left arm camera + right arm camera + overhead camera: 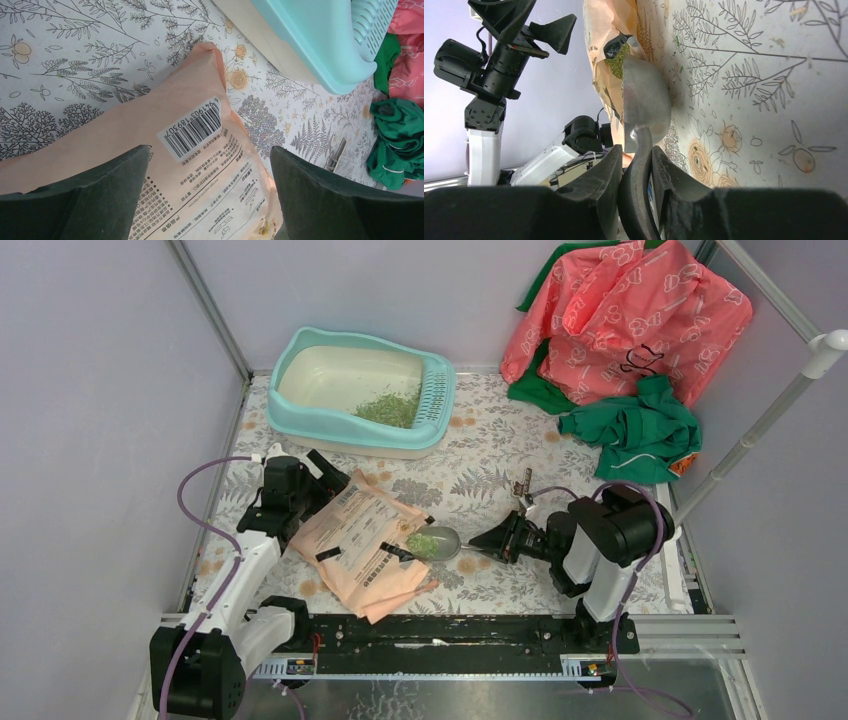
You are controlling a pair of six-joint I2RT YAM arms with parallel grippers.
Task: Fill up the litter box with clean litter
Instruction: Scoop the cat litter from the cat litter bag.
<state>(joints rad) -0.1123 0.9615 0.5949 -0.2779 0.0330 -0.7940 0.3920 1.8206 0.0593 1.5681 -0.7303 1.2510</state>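
Right gripper (pixel 483 540) pinching the scoop (pixel 440 542) handle, left gripper (pixel 210 200) agape over the bag (pixel 355 530): any tilt carrying the clean litter (pixel 423 543) toward the litter box (pixel 276 400) at eleven o'clock would likely spill it on the tabletop (pixel 500 440).

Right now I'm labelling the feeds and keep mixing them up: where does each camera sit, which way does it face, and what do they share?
Top: above and behind the bases, looking down at the table; left arm and right arm show.
Left wrist: over the bag, facing the box; its open fingers show.
Right wrist: low, rolled sideways, facing the scoop and left arm; its fingers grip the handle.
Shared: all see the bag.
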